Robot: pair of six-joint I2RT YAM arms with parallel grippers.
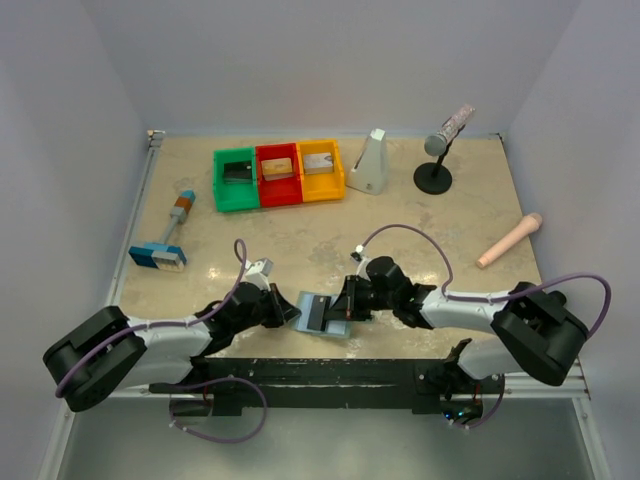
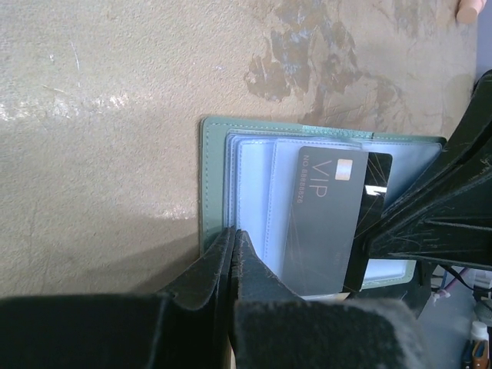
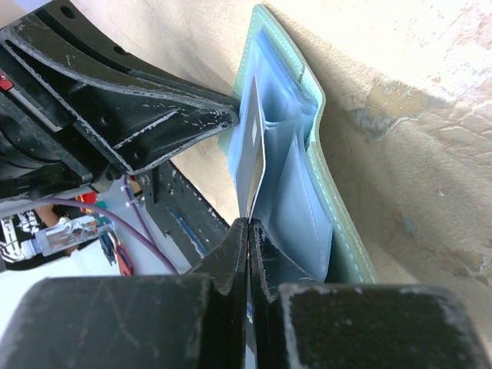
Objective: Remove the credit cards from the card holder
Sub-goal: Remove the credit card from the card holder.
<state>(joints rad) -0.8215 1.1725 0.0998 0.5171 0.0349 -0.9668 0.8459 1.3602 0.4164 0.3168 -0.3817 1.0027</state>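
Pale blue plastic pockets face up where the card holder (image 2: pixel 254 188) lies open on the table (image 1: pixel 300 240), close to its near edge and between our two arms. Our left gripper (image 2: pixel 233 244) is closed on the holder's edge and pins that flap. Our right gripper (image 3: pixel 248 229) is closed on the free end of the grey card (image 2: pixel 327 207), which sticks partway out of a pocket. A black card (image 2: pixel 378 173) sits just behind it, and we cannot tell whether the pinch takes it too. We judge the step in hand to be drawing the grey card out. To do it well we should pull along the pocket's own line, flat and slow, so the thin card slides rather than bends, while the left hold stops the light holder from dragging along. If the holder lifts, we should ease off rather than tug. The two grippers sit nearly nose to nose, so the right one ought to back away from the left, not sweep across it. Well apart at the back stand a green bin (image 1: pixel 238 202), a red bin (image 1: pixel 280 198) and a yellow bin (image 1: pixel 322 193), each holding something small we cannot make out. A brush (image 1: pixel 160 252) lies to the left, with a white wedge (image 1: pixel 368 165), a microphone (image 1: pixel 440 150) and a pink cylinder (image 1: pixel 510 240) to the right. None of these crowd the pull.
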